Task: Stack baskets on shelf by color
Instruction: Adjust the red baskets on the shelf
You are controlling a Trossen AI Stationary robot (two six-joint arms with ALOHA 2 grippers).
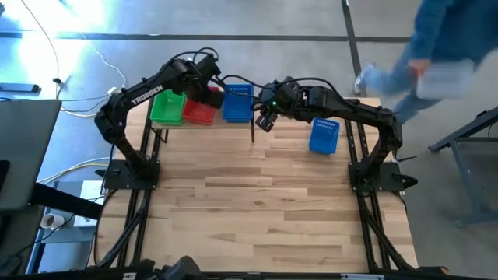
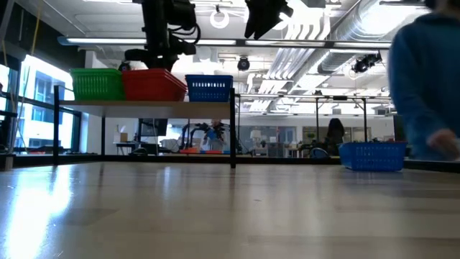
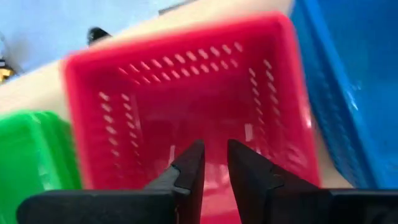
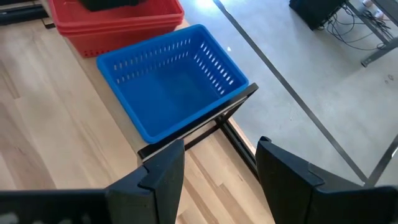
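Out past your right claw [image 1: 267, 120], beyond the table's far edge, a person in a blue top [image 1: 436, 47] showed blurred on the grey floor [image 1: 296, 19]. Well off to the claw's other side, a white cable [image 1: 99, 53] lay on that floor. The wooden tabletop [image 1: 257, 202] lay beneath the claw.

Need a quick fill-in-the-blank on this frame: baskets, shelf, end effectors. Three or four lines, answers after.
1. On the shelf, the basket between the green basket and the blue basket on the shelf is ____.
2. The blue basket off the shelf rests on the ____.
3. The left end effector hovers over the ____ basket.
4. The right end effector, above the shelf's end post, has its fingers ____.

Missing words: red; table; red; open
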